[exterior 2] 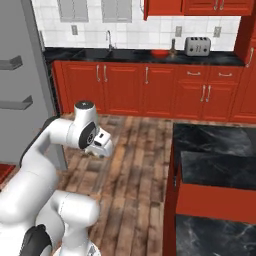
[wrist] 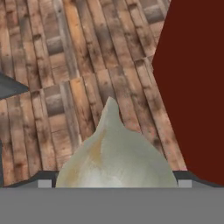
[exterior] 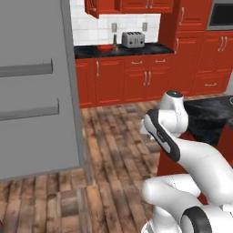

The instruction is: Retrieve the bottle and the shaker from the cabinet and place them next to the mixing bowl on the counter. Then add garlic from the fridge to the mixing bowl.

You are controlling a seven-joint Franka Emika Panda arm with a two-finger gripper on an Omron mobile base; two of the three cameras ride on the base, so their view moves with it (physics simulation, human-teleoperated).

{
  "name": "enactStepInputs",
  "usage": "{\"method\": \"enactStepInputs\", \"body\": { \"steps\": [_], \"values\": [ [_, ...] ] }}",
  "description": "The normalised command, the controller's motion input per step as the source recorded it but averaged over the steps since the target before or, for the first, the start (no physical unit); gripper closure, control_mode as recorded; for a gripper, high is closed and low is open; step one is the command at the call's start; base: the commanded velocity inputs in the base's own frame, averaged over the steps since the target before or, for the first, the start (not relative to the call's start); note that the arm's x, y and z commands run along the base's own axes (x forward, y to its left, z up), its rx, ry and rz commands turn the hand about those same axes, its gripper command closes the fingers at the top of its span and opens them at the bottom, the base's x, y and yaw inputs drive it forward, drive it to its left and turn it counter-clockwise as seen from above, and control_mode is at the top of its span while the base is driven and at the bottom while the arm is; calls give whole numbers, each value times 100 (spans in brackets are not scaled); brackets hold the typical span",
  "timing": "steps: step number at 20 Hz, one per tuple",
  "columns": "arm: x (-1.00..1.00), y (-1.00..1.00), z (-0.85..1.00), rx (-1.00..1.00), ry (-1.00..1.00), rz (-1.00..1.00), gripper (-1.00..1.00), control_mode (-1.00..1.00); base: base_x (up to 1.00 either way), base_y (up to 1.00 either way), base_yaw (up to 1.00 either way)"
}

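Garlic (wrist: 116,153) base cut off at bottom centre of hand view, fingers (wrist: 43,181) mostly hidden beside it. Bottle (exterior: 115,42) on far bench (exterior: 136,49), upper middle, too small for detail. Fridge (exterior: 32,86) cropped at left edge.

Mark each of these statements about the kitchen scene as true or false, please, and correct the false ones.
1. The garlic sits between the fingertips of the gripper. True.
2. The mixing bowl stands on the wooden floor. False: it stands on the counter, left of the toaster.
3. The bottle stands on the counter between the mixing bowl and the toaster. True.
4. The garlic already lies in the mixing bowl. False: it is at the gripper, over the wooden floor, far from the bowl.
5. The toaster is red. False: it is silver-grey.
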Motion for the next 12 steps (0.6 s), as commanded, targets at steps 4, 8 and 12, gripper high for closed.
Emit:
{"method": "enactStepInputs", "body": {
  "steps": [4,8,12],
  "values": [
    [0,0,0,0,0,0,100,100,1,17,3],
    [0,0,0,0,0,0,100,100,42,-20,0],
    [0,0,0,0,0,0,100,100,71,-11,0]
  ]
}}
